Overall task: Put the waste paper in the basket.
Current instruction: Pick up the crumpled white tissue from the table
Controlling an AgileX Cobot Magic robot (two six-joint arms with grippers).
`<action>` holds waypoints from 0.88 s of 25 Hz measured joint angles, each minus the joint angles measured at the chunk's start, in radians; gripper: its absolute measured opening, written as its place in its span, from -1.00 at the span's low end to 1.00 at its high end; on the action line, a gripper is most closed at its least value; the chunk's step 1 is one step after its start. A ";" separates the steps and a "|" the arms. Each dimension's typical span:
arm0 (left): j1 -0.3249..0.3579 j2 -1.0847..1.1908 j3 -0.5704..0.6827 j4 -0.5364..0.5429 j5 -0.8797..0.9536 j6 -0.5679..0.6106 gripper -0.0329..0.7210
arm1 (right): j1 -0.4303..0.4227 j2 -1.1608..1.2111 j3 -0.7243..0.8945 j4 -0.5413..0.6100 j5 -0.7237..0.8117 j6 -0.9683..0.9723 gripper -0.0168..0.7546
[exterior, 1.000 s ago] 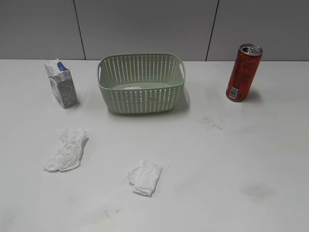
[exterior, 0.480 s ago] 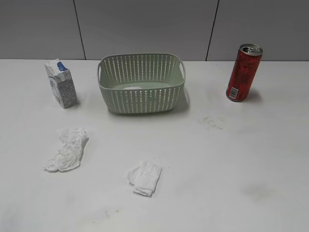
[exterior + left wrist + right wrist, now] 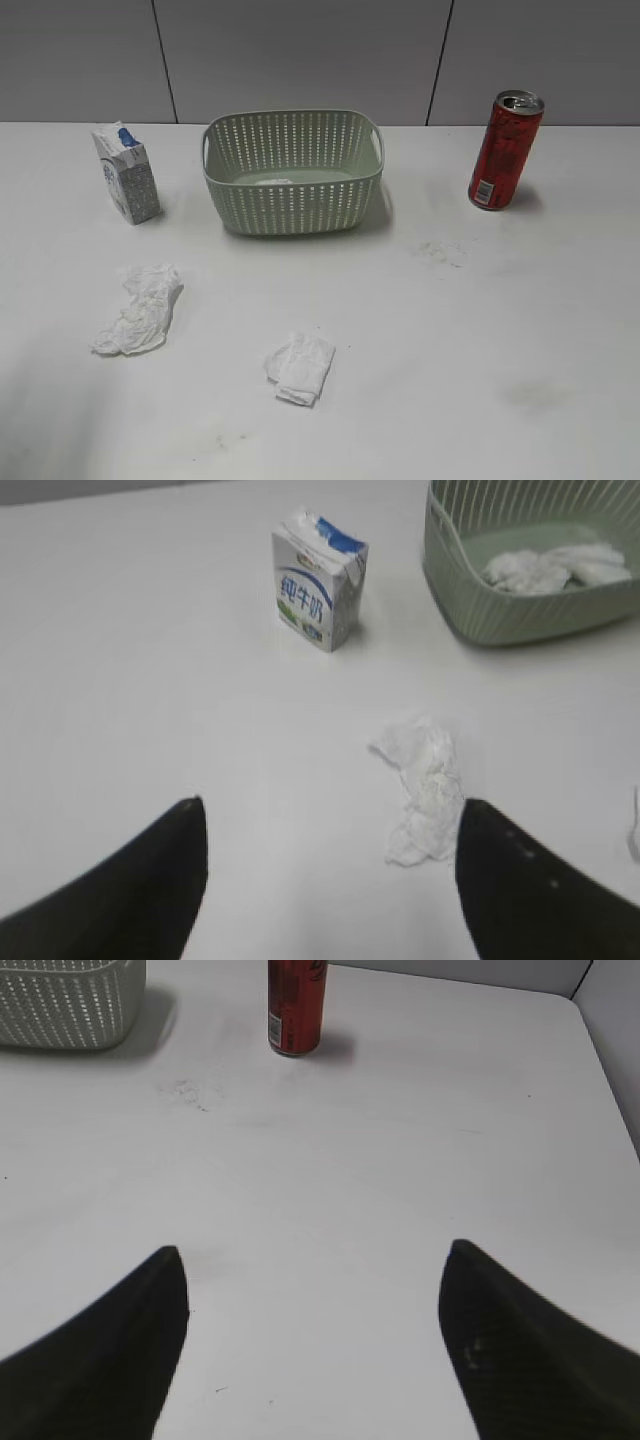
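The green basket [image 3: 292, 172] sits far back in the middle, and one wad of paper [image 3: 553, 566] is already inside it. Two more wads wait on the near table, a long one on the left [image 3: 140, 309] and a small one in the middle [image 3: 301, 367]. The left gripper [image 3: 330, 875] and right gripper [image 3: 312, 1335] are both spread wide, holding nothing. A red can [image 3: 505, 150] stands far right, a milk box [image 3: 127, 173] far left. Nothing blocks the way.

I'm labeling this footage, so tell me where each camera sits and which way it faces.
Exterior: raised in front of the table, slanting down toward the back wall at the basket; no arm visible.
Left wrist: behind the open left hand, facing a paper wad, the carton and the basket.
Right wrist: behind the open right hand, facing the can.
All three views share the basket.
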 joint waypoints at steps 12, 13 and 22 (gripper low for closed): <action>-0.141 0.477 -0.208 -0.020 0.119 0.010 0.65 | 0.000 -0.001 0.000 0.000 0.000 0.000 0.57; -0.156 0.514 -0.218 -0.020 0.114 0.003 0.65 | 0.000 -0.001 0.000 0.000 0.000 0.000 0.57; -0.177 0.796 -0.251 -0.053 0.073 -0.018 0.65 | 0.000 -0.001 0.000 -0.001 0.000 0.000 0.58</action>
